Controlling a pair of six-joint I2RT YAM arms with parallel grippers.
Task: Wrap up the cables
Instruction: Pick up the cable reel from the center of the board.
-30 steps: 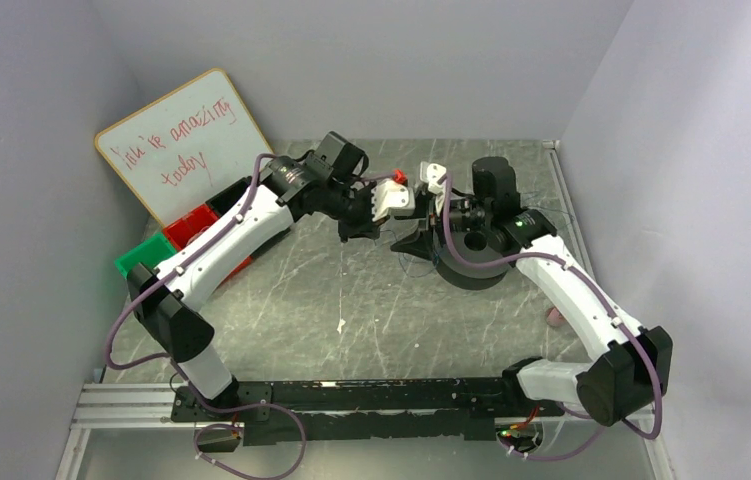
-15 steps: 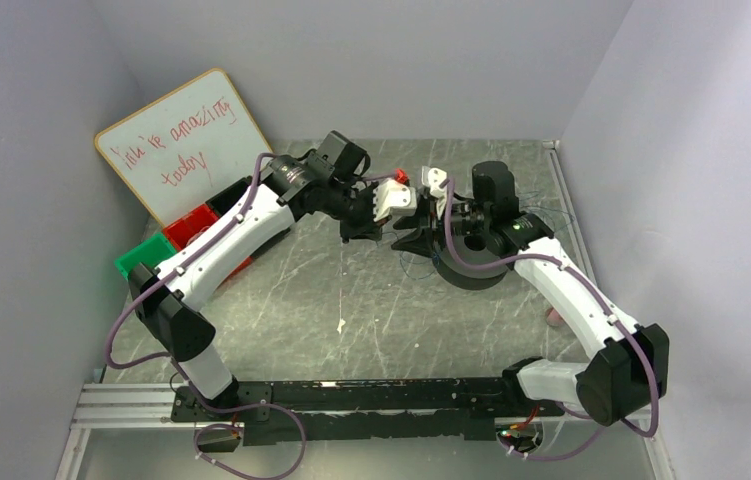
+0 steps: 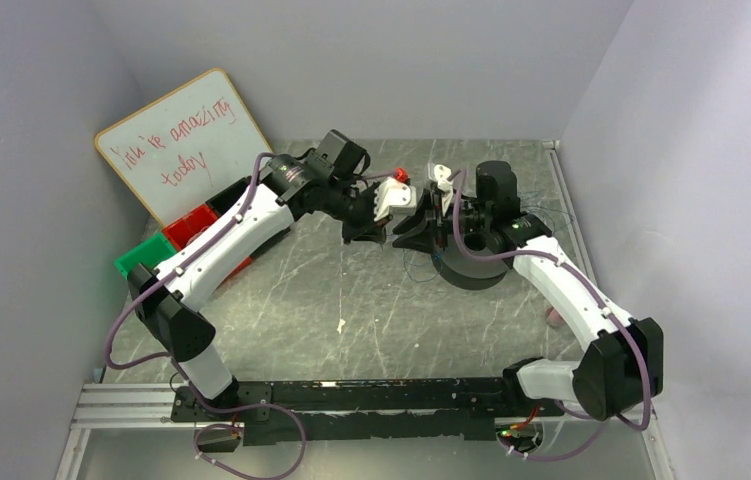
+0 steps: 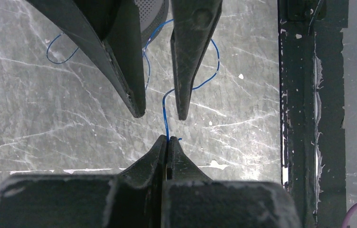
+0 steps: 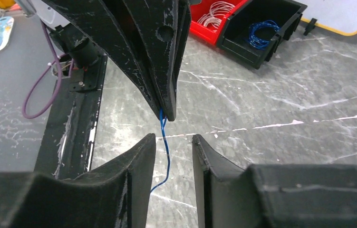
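The cable is a very thin blue wire. Its end is pinched in my left gripper, which is shut on it above the table's middle. From there the strand runs down into loose loops lying on the table. My right gripper faces the left one tip to tip. Its fingers stand open a little on either side of the same strand and do not touch it. In the top view the two grippers meet, left gripper against right gripper.
A black round drum sits under the right arm. At the back left stand a whiteboard, a red bin with whitish coils, a black bin with a blue coil, and a green bin. A black rail runs along the near edge.
My right gripper has stayed at the left gripper's tips and its fingers have narrowed around the blue strand. The left gripper has stayed shut and still.
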